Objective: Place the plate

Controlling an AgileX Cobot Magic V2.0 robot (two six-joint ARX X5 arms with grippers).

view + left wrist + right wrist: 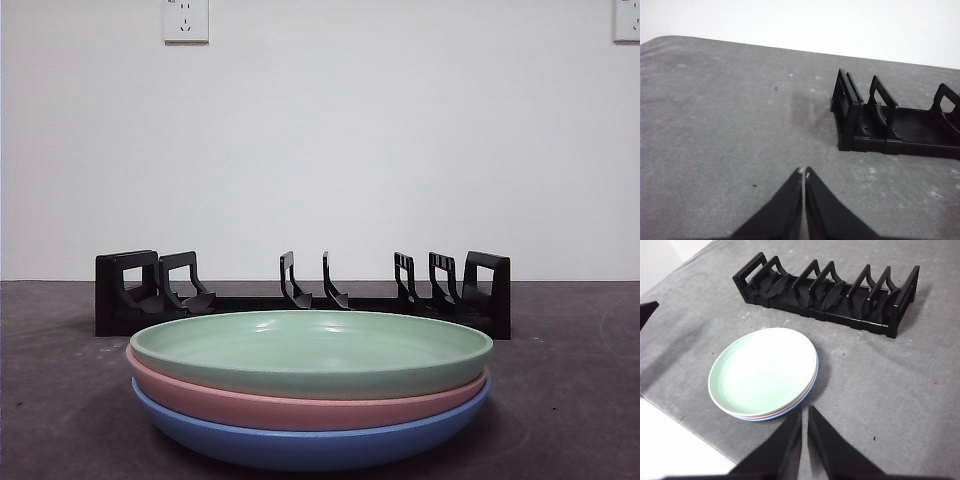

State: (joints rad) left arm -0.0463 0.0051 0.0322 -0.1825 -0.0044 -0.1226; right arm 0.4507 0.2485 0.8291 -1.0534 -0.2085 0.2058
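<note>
With both my left gripper [804, 172] and right gripper [805, 409] pressed together, the green plate [764, 369] looked hard, slippery and light, best pinched by its near rim.

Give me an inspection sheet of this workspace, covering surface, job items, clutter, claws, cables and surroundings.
Surface: grey table, faint specks and scuffs.
Job's things: green plate atop pink plate atop blue plate, stacked in front of the black plate rack; rack slots hold nothing.
Clutter: nothing seen.
Claws: left claw shut, holding nothing, over bare table near one rack end; right claw shut, holding nothing, beside the plates.
Cables: nothing seen.
Surroundings: white wall, wall sockets near the top.
</note>
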